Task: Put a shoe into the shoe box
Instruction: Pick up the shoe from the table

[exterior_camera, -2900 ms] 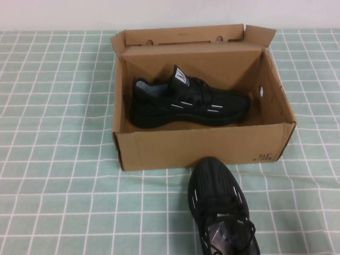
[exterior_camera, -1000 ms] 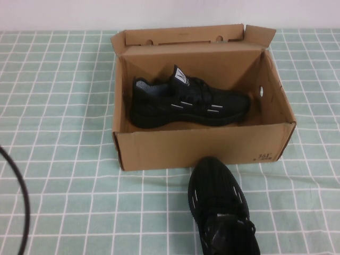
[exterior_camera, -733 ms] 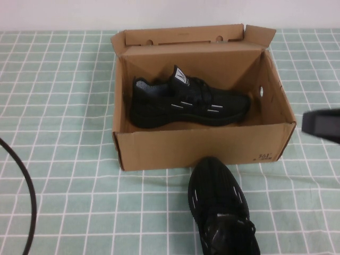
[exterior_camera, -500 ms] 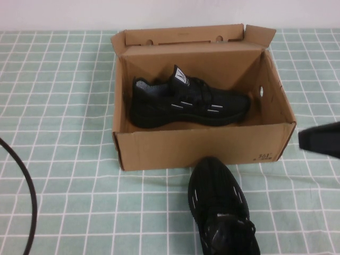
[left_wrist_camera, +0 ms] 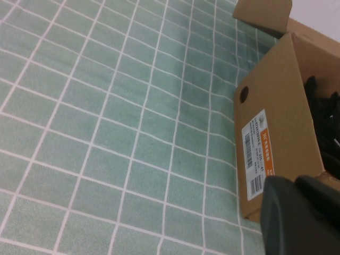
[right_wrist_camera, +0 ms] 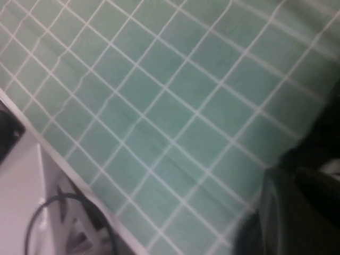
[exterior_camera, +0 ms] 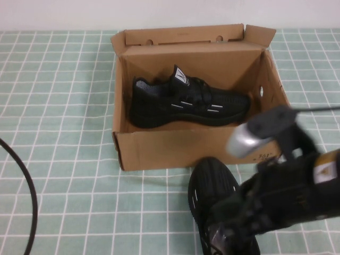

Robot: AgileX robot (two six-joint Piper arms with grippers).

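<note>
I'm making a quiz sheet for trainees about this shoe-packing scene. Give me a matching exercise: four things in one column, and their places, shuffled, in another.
Things:
1. shoe
2. second shoe
3. right gripper
4. black cable

Places:
A. inside the shoe box
B. low over the heel of the shoe on the tablecloth
C. near left edge of the green checked tablecloth
D. on the tablecloth, just in front of the box

Pairs: 1-D, 2-A, 3-B, 4-C
</note>
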